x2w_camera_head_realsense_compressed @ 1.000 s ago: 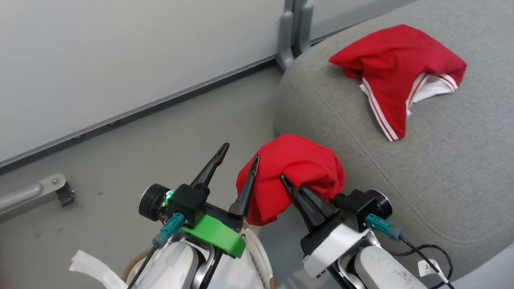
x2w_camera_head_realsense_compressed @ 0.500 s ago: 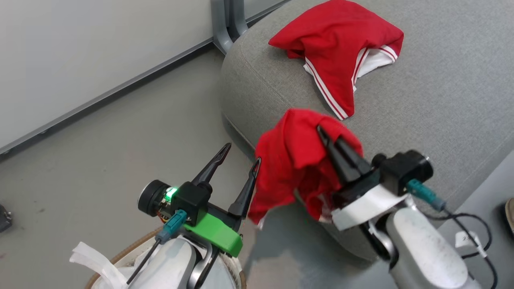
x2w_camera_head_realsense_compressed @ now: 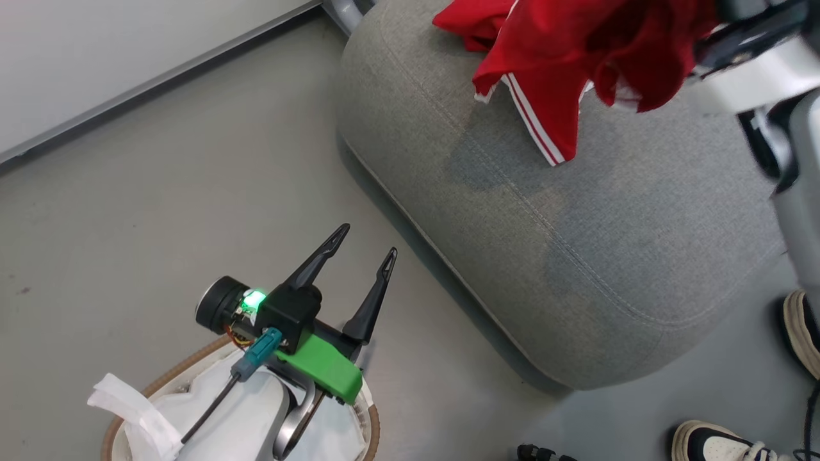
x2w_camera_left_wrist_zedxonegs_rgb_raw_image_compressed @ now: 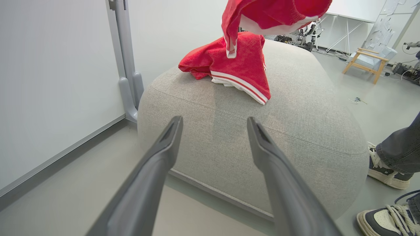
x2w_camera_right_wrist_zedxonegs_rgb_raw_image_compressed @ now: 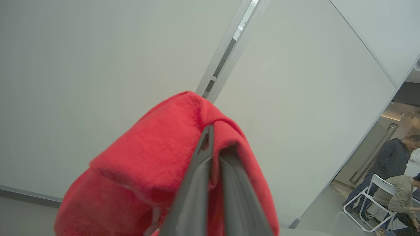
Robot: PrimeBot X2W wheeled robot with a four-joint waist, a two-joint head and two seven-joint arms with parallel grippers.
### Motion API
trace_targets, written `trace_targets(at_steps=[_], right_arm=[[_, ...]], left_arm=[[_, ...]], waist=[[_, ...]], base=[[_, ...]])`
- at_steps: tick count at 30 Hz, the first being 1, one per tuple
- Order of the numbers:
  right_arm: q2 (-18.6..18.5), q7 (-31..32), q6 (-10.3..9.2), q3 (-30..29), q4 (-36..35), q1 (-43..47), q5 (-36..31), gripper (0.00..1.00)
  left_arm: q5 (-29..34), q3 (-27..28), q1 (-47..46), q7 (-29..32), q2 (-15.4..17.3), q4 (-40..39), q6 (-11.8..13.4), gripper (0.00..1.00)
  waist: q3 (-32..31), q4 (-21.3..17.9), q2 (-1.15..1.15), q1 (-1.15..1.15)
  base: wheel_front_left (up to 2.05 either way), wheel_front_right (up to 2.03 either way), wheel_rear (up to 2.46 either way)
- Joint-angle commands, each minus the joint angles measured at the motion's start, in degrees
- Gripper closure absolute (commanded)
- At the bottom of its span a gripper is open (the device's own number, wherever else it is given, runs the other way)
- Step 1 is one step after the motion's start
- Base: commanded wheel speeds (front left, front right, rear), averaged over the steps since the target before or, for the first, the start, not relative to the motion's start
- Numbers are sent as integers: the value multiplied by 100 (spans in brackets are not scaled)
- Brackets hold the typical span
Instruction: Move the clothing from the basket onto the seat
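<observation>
Grey seat (x2w_camera_head_realsense_compressed: 576,256): striped garment (x2w_camera_left_wrist_zedxonegs_rgb_raw_image_compressed: 236,62); right claw (x2w_camera_right_wrist_zedxonegs_rgb_raw_image_compressed: 211,141) pinches crumpled red garment (x2w_camera_right_wrist_zedxonegs_rgb_raw_image_compressed: 147,164); left claw (x2w_camera_head_realsense_compressed: 366,240) agape.

I've got grey floor (x2w_camera_head_realsense_compressed: 160,192) running up to a white wall panel (x2w_camera_left_wrist_zedxonegs_rgb_raw_image_compressed: 49,82), with a grey upright post (x2w_camera_left_wrist_zedxonegs_rgb_raw_image_compressed: 126,65) against it. Person standing lower right: one sneaker (x2w_camera_head_realsense_compressed: 711,442), second sneaker (x2w_camera_head_realsense_compressed: 801,333), jeans leg (x2w_camera_left_wrist_zedxonegs_rgb_raw_image_compressed: 400,154) above. Far back there's a wooden chair (x2w_camera_left_wrist_zedxonegs_rgb_raw_image_compressed: 364,60), a white folding chair (x2w_camera_right_wrist_zedxonegs_rgb_raw_image_compressed: 370,196) and two people (x2w_camera_right_wrist_zedxonegs_rgb_raw_image_compressed: 390,157) beside it.
</observation>
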Motion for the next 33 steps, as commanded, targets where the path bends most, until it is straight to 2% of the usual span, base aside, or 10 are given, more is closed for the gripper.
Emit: trace_targets(at_steps=[1,10,16,24,32,33], right_arm=[[-103,-11,-8,-78,147,-228,-53,100],[-476,-11,-8,-770,1335,-1058,-261,100],[-476,-11,-8,-1312,2218,-1102,-302,100],[-54,-11,-8,-1929,2934,-446,-223,100],[248,-11,-8,-2403,3127,180,-250,100],[266,-10,-8,-2467,3086,243,-245,88]], left_arm=[[28,-39,-115,-4,89,11,-4,0],[2,-231,-470,-4,282,11,-4,0],[33,-255,-745,-4,340,-30,-4,0],[61,-243,-901,-4,311,-37,-4,0],[64,-119,-869,-4,332,-10,-4,0],[66,-98,-851,-4,324,1,-4,0]], waist=[[280,233,-1,0],[935,725,-1,0],[1365,1055,-1,0],[1677,1401,-1,0],[1616,1387,-1,0],[1577,1362,-1,0]], base=[[0,0,0],[0,0,0],[0,0,0],[0,0,0],[0,0,0],[0,0,0]])
